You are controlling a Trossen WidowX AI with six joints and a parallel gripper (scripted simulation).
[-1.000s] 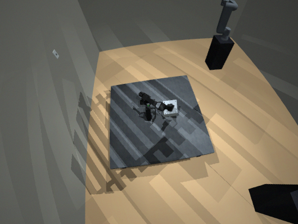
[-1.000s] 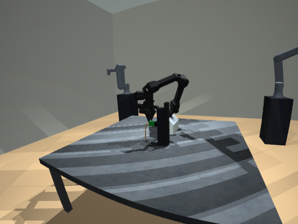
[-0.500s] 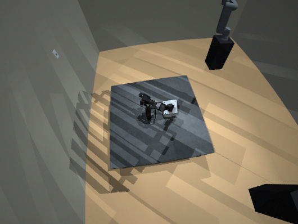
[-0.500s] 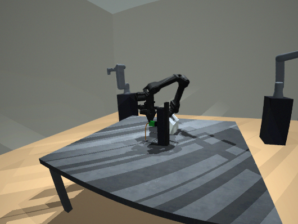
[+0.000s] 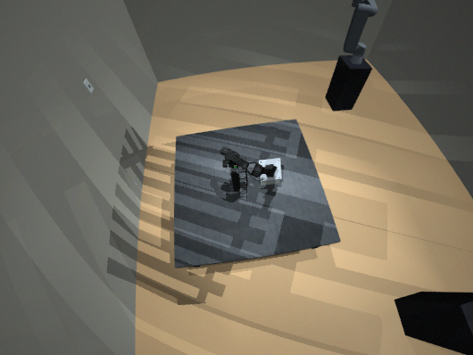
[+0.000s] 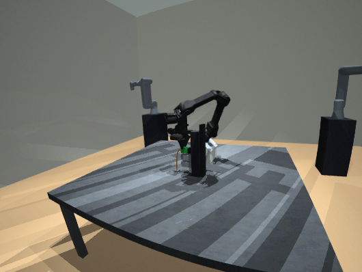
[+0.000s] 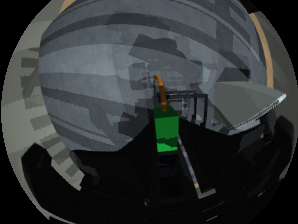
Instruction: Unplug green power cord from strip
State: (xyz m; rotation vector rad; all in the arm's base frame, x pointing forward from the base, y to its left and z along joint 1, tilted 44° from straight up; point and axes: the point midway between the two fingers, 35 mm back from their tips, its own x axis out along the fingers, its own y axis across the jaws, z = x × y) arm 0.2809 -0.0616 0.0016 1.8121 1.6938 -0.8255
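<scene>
Claw narrowing on plug near bench centre, grip apparently unfinished; a shallow pinch risks slipping on pull.

This looks like a bare robotics test room: plain grey walls, a wood-plank floor, one dark striped table carrying the arm, and grey robot arms on black pedestals around it.

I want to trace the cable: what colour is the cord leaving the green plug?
Orange. The cord shows best in the wrist view, running up from the green plug.
</scene>
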